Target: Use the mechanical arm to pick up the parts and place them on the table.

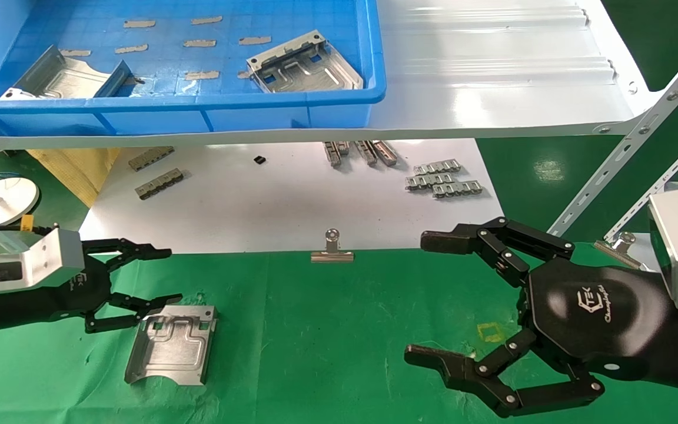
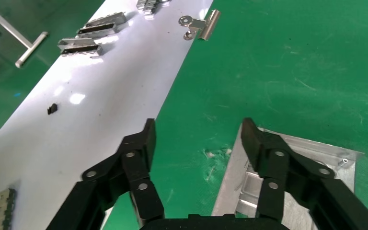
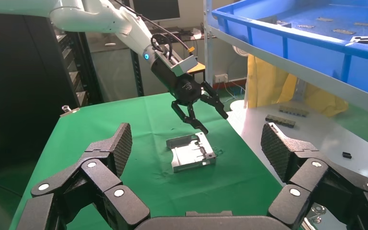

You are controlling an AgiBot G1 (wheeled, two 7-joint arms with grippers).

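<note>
A silvery stamped plate (image 1: 172,344) lies flat on the green table (image 1: 327,335), also in the left wrist view (image 2: 316,158) and the right wrist view (image 3: 191,153). My left gripper (image 1: 159,277) is open and empty, just above the plate's far left corner, its near finger over the plate's edge. It also shows in its own view (image 2: 196,139) and in the right wrist view (image 3: 206,117). Two more plates (image 1: 303,65) (image 1: 68,76) lie in the blue bin (image 1: 198,112) on the white shelf. My right gripper (image 1: 427,297) is open and empty over the table's right side.
A white board (image 1: 268,200) behind the cloth holds small grey linked strips (image 1: 442,179) (image 1: 156,176) and a small black piece (image 1: 260,159). A metal binder clip (image 1: 332,250) clamps its front edge. Slanted shelf struts (image 1: 633,147) stand at the right. Thin tabs (image 1: 198,42) lie in the bin.
</note>
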